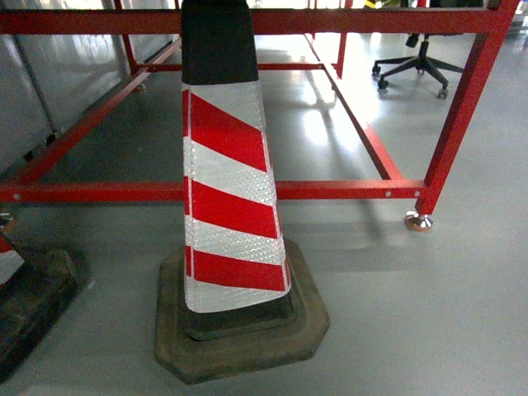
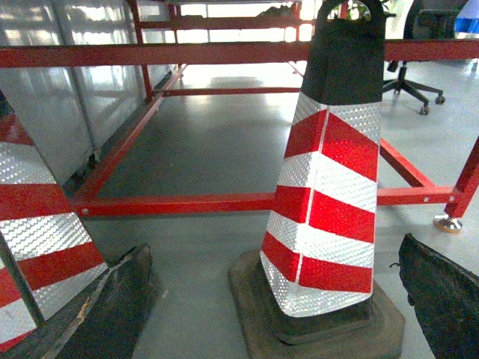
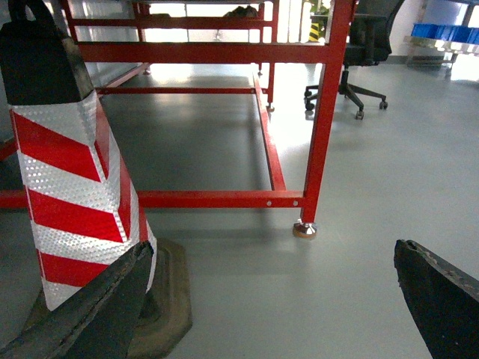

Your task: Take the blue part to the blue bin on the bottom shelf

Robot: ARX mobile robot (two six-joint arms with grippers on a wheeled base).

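The blue part, the blue bin and the bottom shelf are not in clear view; some blue things show far back at the top right of both wrist views. My left gripper [image 2: 275,247] stands open, its dark worn fingers [image 2: 112,299] at the frame's lower corners with nothing between them. My right gripper [image 3: 273,247] is open too, one of its fingers [image 3: 441,299] at the lower right, and it holds nothing. Both hang low over a grey floor. Neither gripper shows in the head view.
A red-and-white striped traffic cone [image 1: 231,206] on a dark rubber base stands right in front. A second cone [image 2: 34,224] is at the left. Behind them runs a red steel frame [image 1: 330,190] with a levelling foot [image 3: 304,230]. An office chair [image 3: 359,52] stands far back.
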